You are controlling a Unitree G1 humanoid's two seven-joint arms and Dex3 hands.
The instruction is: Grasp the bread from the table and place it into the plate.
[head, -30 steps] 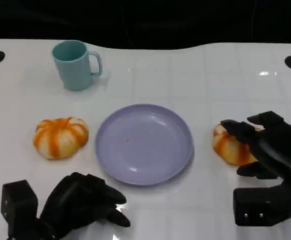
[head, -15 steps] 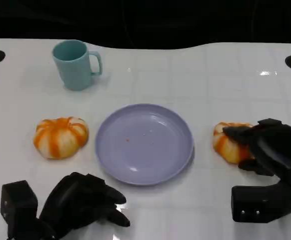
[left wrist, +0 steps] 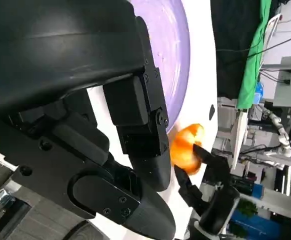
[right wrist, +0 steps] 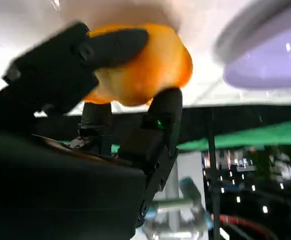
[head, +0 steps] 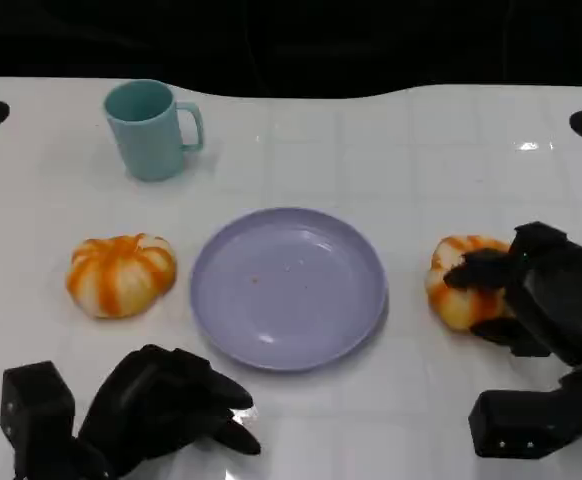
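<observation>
Right hand (head: 541,290) clamped on the orange-and-white bread (head: 459,282), black fingers (right wrist: 116,45) across one side and the thumb against the other in the right wrist view, with the bread on the white desk (head: 391,160) just beside the right rim of the purple plate (head: 288,287). Left hand (head: 166,405) low at the near-left of the desk, fingers partly open on nothing, near the plate's front edge. Farther out, a second orange-striped bread (head: 121,274) left of the plate and apart from it, and a teal mug (head: 153,130) upright toward the back left.
</observation>
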